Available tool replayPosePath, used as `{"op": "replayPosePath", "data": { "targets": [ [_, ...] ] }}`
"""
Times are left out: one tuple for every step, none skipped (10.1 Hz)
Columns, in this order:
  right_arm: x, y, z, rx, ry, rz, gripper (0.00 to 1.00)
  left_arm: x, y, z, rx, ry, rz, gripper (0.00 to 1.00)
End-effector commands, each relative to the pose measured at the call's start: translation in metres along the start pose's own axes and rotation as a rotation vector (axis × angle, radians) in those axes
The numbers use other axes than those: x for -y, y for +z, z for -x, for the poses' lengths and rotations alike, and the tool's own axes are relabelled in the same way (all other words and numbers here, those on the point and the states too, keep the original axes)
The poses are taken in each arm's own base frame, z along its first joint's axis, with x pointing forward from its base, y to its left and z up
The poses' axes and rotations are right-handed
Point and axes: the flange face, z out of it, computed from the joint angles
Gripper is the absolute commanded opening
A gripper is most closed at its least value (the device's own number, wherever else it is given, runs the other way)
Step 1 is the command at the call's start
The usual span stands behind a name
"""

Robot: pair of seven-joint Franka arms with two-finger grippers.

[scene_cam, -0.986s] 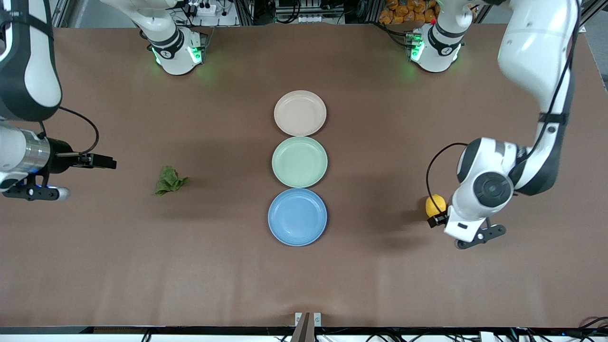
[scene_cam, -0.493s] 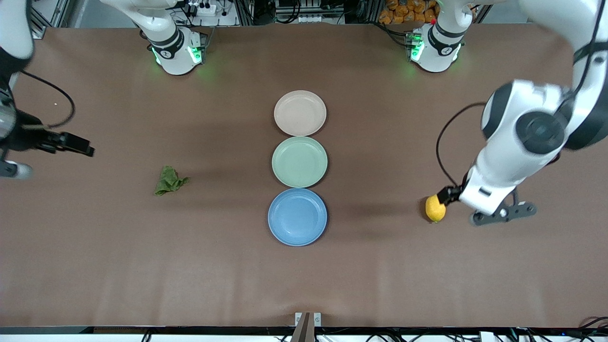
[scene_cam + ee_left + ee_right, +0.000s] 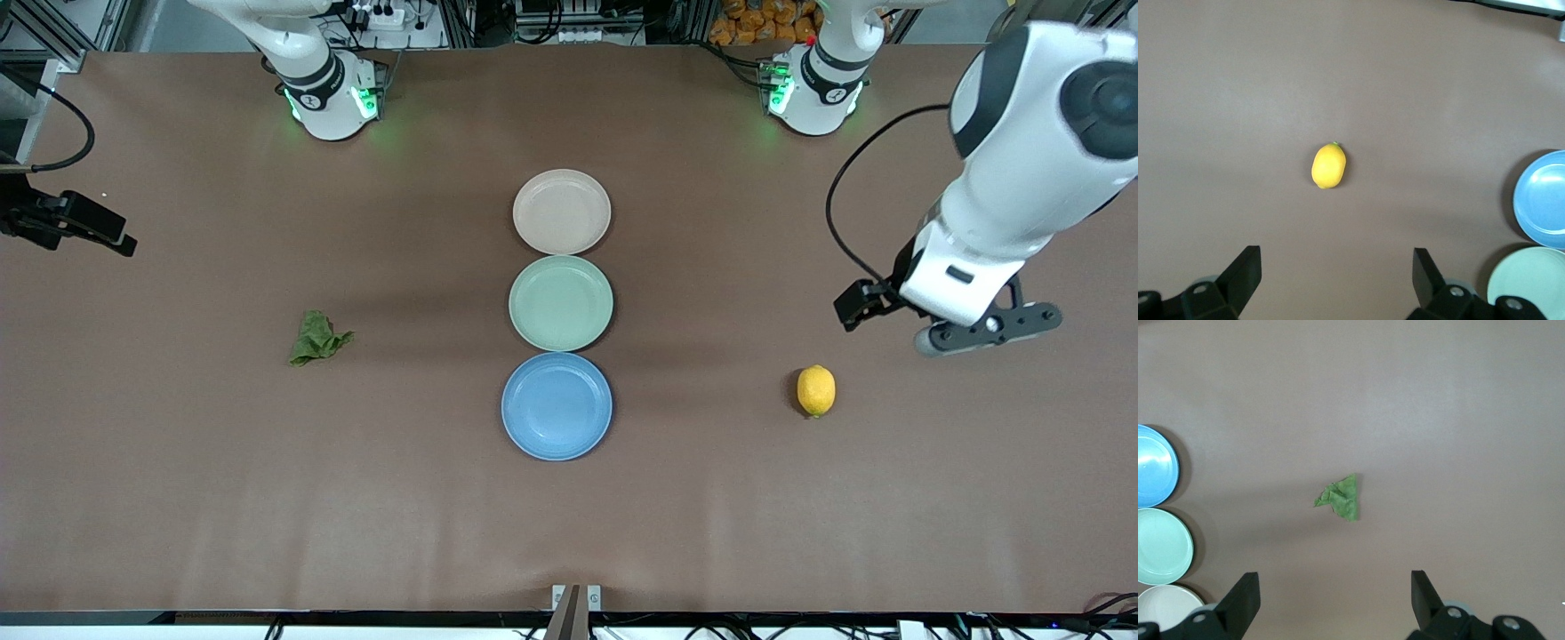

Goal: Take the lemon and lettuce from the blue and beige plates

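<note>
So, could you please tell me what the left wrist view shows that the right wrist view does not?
Only the left wrist view shows the lemon, lying on the bare table, with the open left gripper above it.

Only the right wrist view shows the lettuce, the beige plate and the open right gripper.

Both show the brown table, the blue plate and the green plate, each plate empty as far as it shows.
</note>
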Motion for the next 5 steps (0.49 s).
{"op": "replayPosePath", "data": {
  "targets": [
    [0.003, 0.007, 0.003, -0.024, -0.024, 0.005, 1.00, 0.030, -0.035, 0.011, 0.016, 0.019, 0.079, 1.00],
    [0.004, 0.009, 0.005, -0.039, -0.025, 0.004, 1.00, 0.033, -0.049, 0.019, 0.010, 0.037, 0.082, 1.00],
    [0.010, 0.018, 0.006, -0.061, -0.046, 0.003, 1.00, 0.040, -0.059, 0.026, 0.021, 0.034, 0.068, 1.00],
    [0.011, 0.020, 0.006, -0.060, -0.061, 0.005, 1.00, 0.049, -0.072, 0.034, 0.024, 0.037, 0.063, 1.00],
    [0.010, 0.019, 0.006, -0.061, -0.064, 0.004, 1.00, 0.061, -0.082, 0.038, 0.024, 0.064, 0.062, 1.00]
  ]
}}
